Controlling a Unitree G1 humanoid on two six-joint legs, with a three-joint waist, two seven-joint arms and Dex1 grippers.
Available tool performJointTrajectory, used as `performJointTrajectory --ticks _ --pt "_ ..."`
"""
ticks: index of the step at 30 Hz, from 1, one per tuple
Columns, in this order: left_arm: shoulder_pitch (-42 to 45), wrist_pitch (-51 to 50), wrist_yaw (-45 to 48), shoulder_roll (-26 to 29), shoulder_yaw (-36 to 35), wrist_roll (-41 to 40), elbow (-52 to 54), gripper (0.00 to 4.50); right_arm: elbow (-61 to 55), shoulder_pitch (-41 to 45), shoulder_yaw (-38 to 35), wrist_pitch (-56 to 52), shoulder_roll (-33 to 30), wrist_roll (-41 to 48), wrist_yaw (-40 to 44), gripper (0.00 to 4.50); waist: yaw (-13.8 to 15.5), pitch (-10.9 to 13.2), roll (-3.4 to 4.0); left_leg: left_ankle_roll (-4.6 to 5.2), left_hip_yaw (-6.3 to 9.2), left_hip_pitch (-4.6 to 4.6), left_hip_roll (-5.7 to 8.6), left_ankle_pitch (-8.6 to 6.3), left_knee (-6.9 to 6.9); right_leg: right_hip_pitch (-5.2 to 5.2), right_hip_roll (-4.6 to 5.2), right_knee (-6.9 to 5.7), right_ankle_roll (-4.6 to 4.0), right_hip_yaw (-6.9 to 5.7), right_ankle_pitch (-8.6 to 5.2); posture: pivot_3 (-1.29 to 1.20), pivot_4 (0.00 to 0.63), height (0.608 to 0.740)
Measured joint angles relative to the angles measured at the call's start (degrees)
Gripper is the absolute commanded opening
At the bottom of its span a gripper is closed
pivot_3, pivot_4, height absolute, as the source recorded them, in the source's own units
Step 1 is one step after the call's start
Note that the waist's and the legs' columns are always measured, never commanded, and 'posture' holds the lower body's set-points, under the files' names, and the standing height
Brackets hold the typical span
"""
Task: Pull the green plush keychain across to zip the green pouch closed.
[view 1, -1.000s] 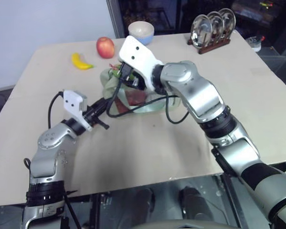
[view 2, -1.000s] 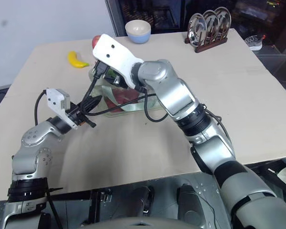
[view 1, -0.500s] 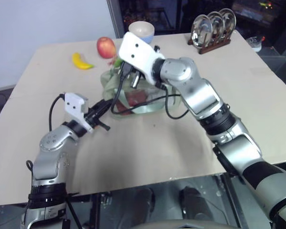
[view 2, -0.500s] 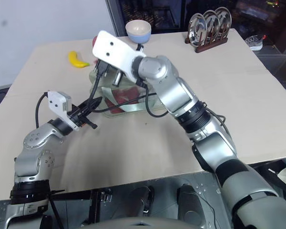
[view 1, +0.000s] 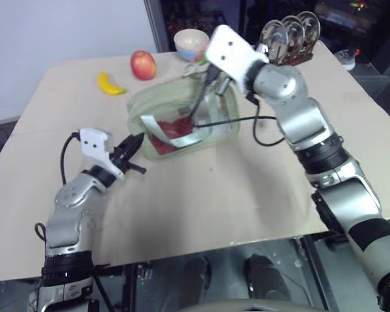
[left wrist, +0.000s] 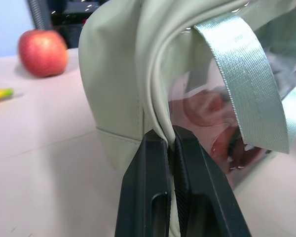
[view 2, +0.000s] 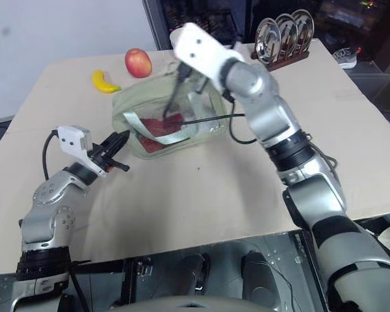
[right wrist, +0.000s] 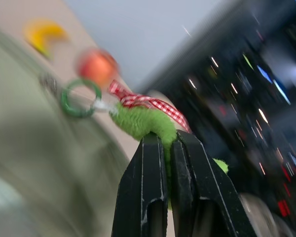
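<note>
**Right tool has carried the keychain across toward the bowl side**

Since a second ago my right tool (right wrist: 168,143) has swung from the pouch's far-left end over to its far right end, and the green pouch (view 1: 175,110) now sits fuller and more upright than before. That tool's two black fingers are pinched together on the green plush keychain (right wrist: 143,121); a red-checked ribbon and a green ring trail from the plush toward the pouch top. My left tool (left wrist: 170,148) has stayed at the pouch's near-left corner, its fingers clamped narrow on the fabric seam there, just beside the pale strap (left wrist: 246,84). Reddish contents show through the clear window.

On the tabletop (view 1: 247,195), the pouch lies in the far middle. Behind it I see the apple (view 1: 143,64), the banana (view 1: 110,84) to its left, a bowl (view 1: 190,43) and a rack of plates (view 1: 289,36) at the far edge.
</note>
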State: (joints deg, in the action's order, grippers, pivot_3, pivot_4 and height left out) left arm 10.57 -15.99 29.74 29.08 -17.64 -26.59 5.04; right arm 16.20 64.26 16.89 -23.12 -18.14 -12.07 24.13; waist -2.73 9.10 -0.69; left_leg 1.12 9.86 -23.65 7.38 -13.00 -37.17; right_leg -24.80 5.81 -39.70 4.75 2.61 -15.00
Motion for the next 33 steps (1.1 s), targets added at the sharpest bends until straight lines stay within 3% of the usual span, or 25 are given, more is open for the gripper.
performJointTrajectory --ticks 11,17,23,26,33 --pt "0.37 -0.84 -0.47 0.0 -0.02 -0.62 0.07 0.0 17.84 -8.51 -4.31 6.37 1.23 1.03 -6.77 0.11 -1.14 -0.01 0.01 -0.02 -0.07 0.13 -0.02 0.01 0.04 0.08 -0.01 -0.03 0.0 0.07 0.0 0.0 0.15 0.74" --pt "0.11 -1.87 -1.37 0.0 -0.2 -0.72 0.57 0.0 21.17 -15.9 5.1 17.57 1.42 -6.73 -7.44 0.11 -1.43 -0.02 0.02 -0.01 -0.2 0.46 -0.03 0.01 0.12 0.32 -0.11 -0.07 0.0 0.23 0.0 0.0 0.15 0.74" --pt "-0.55 -2.72 -1.59 0.0 -0.22 -0.84 0.69 0.0 28.38 -14.35 11.71 26.06 -1.16 -16.41 -12.08 0.11 -1.28 -0.04 -0.03 0.18 -0.28 1.79 -0.16 -0.11 0.69 1.46 -0.26 0.37 0.01 0.31 -0.02 0.0 0.15 0.74" --pt "-0.58 -2.96 -2.03 0.01 -0.41 -0.95 0.69 0.0 31.11 -13.1 14.37 30.44 -1.37 -19.72 -13.3 0.11 -1.28 -0.1 -0.03 0.07 -0.28 1.9 -0.43 -0.06 0.81 1.59 -0.54 0.73 -0.11 0.28 0.06 0.0 0.15 0.74" --pt "-1.11 -3.14 -0.5 0.01 -0.43 -2.33 1.65 0.0 33.8 -12.0 13.88 35.08 -1.79 -20.7 -13.07 0.11 -0.99 -0.35 -0.33 -0.11 -0.25 1.88 -0.55 -0.05 0.82 1.66 -0.69 0.9 -0.17 0.26 0.1 0.0 0.15 0.74"
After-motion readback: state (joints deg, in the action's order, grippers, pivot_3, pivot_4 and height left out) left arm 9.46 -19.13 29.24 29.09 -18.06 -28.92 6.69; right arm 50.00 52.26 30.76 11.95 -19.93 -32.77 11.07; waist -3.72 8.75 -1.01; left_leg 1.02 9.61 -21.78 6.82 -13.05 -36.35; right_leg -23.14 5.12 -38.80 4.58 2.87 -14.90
